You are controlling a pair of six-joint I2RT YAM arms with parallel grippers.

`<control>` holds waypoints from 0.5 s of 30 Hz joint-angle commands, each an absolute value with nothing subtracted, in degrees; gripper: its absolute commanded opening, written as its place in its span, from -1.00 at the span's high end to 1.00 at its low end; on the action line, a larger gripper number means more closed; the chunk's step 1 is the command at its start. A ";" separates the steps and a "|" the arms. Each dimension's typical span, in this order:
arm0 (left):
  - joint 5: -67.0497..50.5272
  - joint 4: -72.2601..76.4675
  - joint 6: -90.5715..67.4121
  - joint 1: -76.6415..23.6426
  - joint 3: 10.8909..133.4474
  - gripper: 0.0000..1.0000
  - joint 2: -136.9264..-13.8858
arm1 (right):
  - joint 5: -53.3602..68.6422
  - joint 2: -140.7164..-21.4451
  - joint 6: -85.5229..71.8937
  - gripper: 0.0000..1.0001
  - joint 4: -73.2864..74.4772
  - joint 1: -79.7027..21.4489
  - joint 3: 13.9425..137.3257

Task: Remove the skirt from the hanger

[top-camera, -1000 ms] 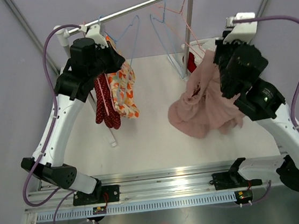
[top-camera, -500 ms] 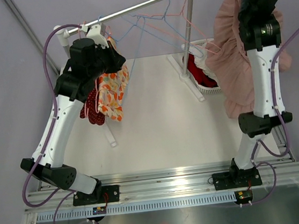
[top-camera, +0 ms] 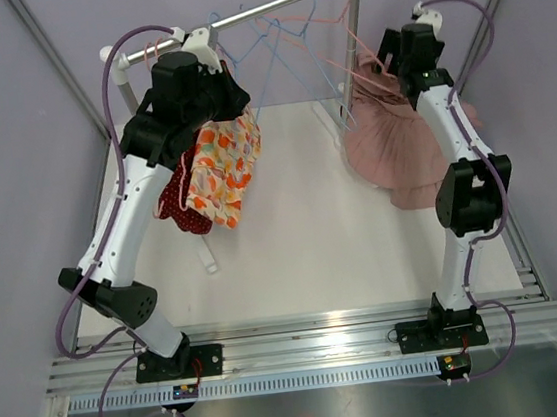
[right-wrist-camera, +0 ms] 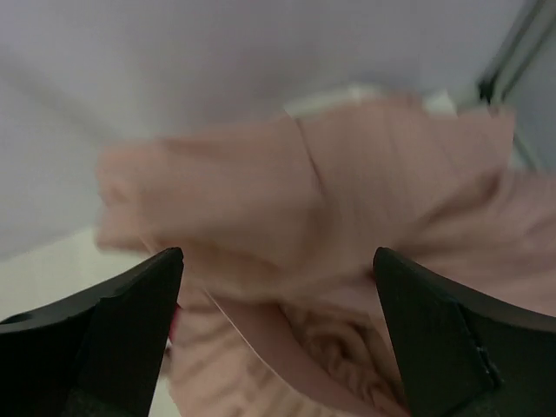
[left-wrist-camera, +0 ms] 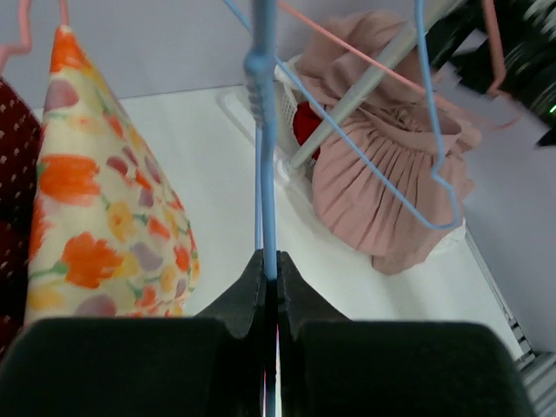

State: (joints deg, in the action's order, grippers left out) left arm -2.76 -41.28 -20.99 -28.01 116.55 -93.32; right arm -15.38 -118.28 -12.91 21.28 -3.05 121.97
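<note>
The pink pleated skirt (top-camera: 393, 150) lies heaped on the white basket (left-wrist-camera: 284, 89) at the right, off any hanger; the left wrist view shows the skirt (left-wrist-camera: 391, 191) too. My right gripper (right-wrist-camera: 278, 261) hovers open just above the skirt (right-wrist-camera: 347, 200), holding nothing. My left gripper (left-wrist-camera: 269, 261) is shut on the thin blue hanger (left-wrist-camera: 263, 130), which rises toward the rail (top-camera: 256, 12). The left arm's head (top-camera: 184, 88) sits close under the rail's left part.
A floral orange garment (top-camera: 222, 170) and a dark red dotted one (top-camera: 171, 195) hang by the left arm. Several bare blue and pink hangers (top-camera: 284, 37) dangle from the rail. The rack's white post (top-camera: 351, 34) and a red cloth (left-wrist-camera: 304, 122) in the basket stand beside the skirt.
My right gripper has opened and let go of the pink skirt, which dropped onto the basket. The right arm swung up and then back down. The left arm shifted right along the rail.
</note>
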 commanded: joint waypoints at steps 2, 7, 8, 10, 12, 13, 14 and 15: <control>-1.32 -41.13 -20.91 -30.14 124.71 1.00 -97.37 | -14.50 -102.42 -18.89 -0.99 4.77 -3.16 98.57; -0.26 -40.87 -21.97 -32.52 129.81 0.68 -102.04 | -14.68 -90.89 -19.25 -0.99 4.30 -3.25 84.21; 1.30 -40.52 -22.49 -33.04 130.08 0.56 -102.48 | -14.59 -89.23 -19.34 -0.99 4.74 -3.25 82.81; 2.10 -39.91 -23.37 -33.75 130.08 0.10 -102.74 | -14.24 -84.30 -19.16 -0.99 5.10 -3.25 78.33; 2.46 -39.64 -23.73 -34.27 130.08 -0.16 -102.66 | -13.98 -79.31 -18.99 -0.99 5.27 -3.25 74.37; 3.07 -39.64 -23.82 -34.54 130.08 -0.38 -102.48 | -13.89 -77.80 -18.98 -0.99 5.62 -3.25 73.40; 3.42 -39.64 -24.08 -35.15 129.99 -0.45 -102.39 | -13.89 -76.30 -19.07 -0.99 6.15 -3.25 72.61; 3.69 -39.64 -24.17 -35.50 129.99 -0.53 -102.13 | -13.89 -73.68 -19.07 -0.99 6.94 -3.25 71.29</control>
State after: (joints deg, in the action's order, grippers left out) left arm 1.39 -41.98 -23.40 -34.65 127.44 -103.33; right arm -13.98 -78.46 -18.31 8.62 -3.05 74.13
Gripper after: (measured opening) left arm 0.733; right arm 0.993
